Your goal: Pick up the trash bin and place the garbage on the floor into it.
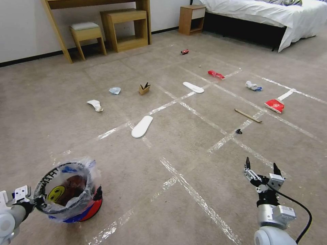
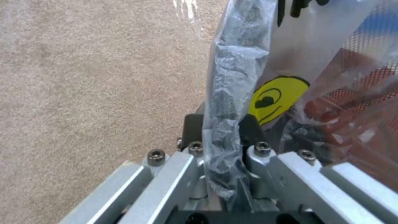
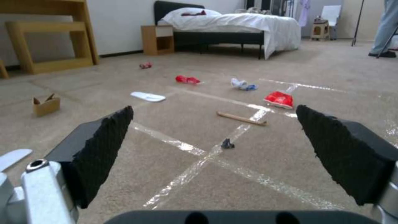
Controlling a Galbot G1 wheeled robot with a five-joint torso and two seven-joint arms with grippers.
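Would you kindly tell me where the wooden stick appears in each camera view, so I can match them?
Head view: wooden stick lies right of centre on the floor, beside a tape strip.
Left wrist view: not in it.
Right wrist view: stick lies centre, beyond the open right gripper.
Shared landmark: the red flattened carton just past it.

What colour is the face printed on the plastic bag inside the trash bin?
Yellow with black lines, a smiley face on the clear bag of the trash bin; the left wrist view shows it best.
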